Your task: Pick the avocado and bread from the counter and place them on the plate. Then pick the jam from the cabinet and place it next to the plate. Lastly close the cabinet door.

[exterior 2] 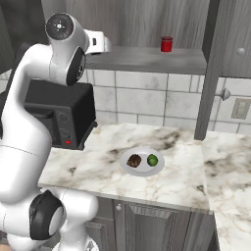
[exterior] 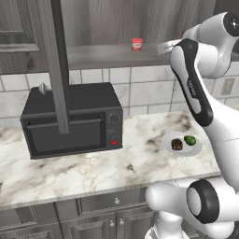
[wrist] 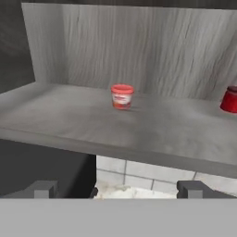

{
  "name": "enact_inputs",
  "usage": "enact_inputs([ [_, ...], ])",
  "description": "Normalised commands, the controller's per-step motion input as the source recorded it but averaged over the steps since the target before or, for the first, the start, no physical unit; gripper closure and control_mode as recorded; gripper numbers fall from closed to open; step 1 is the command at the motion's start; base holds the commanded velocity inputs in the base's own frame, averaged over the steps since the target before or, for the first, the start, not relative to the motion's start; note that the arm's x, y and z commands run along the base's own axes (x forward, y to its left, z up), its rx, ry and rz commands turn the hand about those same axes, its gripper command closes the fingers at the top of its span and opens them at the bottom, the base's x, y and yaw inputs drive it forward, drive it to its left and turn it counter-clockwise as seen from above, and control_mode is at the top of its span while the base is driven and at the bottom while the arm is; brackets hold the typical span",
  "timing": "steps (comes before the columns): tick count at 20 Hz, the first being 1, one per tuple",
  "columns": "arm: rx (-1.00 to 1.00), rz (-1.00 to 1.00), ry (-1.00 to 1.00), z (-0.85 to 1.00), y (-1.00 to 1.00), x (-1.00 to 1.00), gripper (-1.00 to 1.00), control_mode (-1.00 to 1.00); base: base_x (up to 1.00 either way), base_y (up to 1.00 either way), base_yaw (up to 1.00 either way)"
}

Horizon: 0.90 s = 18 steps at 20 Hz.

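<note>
The jam (wrist: 122, 96), a light red jar with a white band, stands upright on the grey shelf (wrist: 139, 125) of the open cabinet (exterior: 112, 23), toward the back wall. From my hand view it sits ahead of and above the gripper (wrist: 118, 190), roughly centred between the two finger tips (wrist: 44, 189), well apart from them; the jaws stand wide apart and hold nothing. A darker red jar (wrist: 229, 99) stands on the same shelf, off to the right. Below, the plate (exterior: 183, 144) lies on the counter (exterior: 93, 168), carrying the bread (exterior: 177, 144) and the avocado (exterior: 189, 140) side by side. A black microwave (exterior: 70, 121) sits on the counter, left of the plate. The cabinet door (exterior: 56, 65) hangs open, edge-on in front of the microwave.
</note>
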Motion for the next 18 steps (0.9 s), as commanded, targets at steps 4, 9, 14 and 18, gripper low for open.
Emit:
enact_inputs([
  [4, 0.00, 0.00, 0.03, 0.01, 0.12, 0.31, -1.00, -1.00, 0.00, 0.00, 0.00],
  [9, 0.00, 0.00, 0.01, -0.09, 0.17, 0.32, -1.00, -1.00, 0.00, 0.00, 0.00],
  [14, 0.00, 0.00, 0.00, -0.04, 0.09, 0.30, -1.00, -1.00, 0.00, 0.00, 0.00],
  [18, 0.00, 0.00, 0.00, -0.06, 0.00, 0.28, -1.00, -1.00, 0.00, 0.00, 0.00],
])
